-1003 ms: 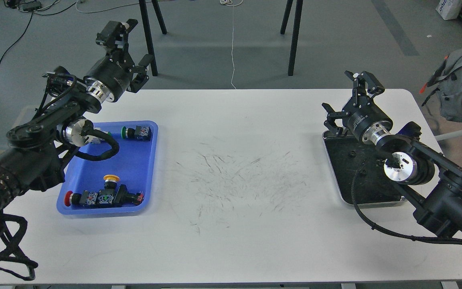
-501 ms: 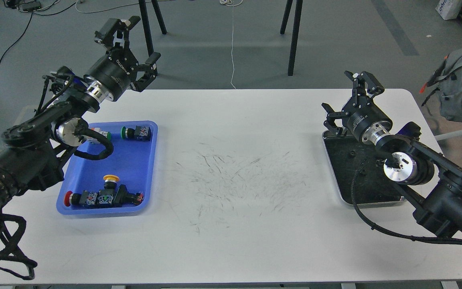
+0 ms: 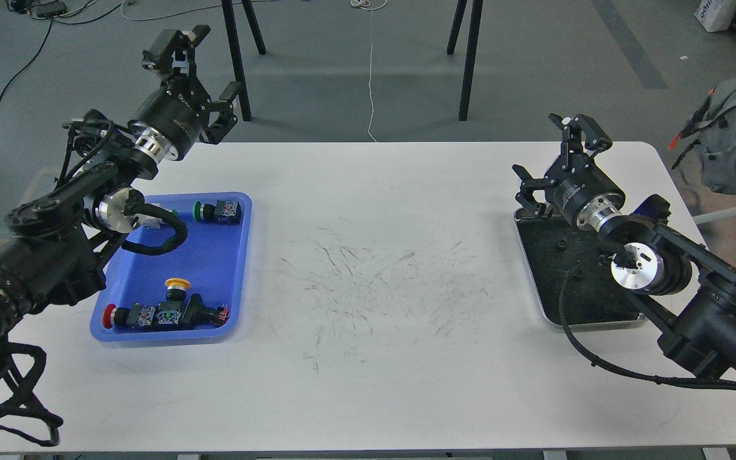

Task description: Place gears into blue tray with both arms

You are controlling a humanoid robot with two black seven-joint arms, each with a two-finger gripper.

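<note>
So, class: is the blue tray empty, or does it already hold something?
Not empty. The blue tray holds push-button switches with red, yellow and green caps. No gears can be made out in it.

You are looking at a white table (image 3: 368,191) whose middle is streaked with thin dark scuff marks, with a blue tray (image 3: 230,268) near its left edge and a silver tray (image 3: 537,300) with a black bottom near its right edge. In the blue tray your switches (image 3: 163,314) are black with red, green and yellow caps. Both arms (image 3: 55,217) are black with shiny silver rings, and the floor beyond is grey.
</note>
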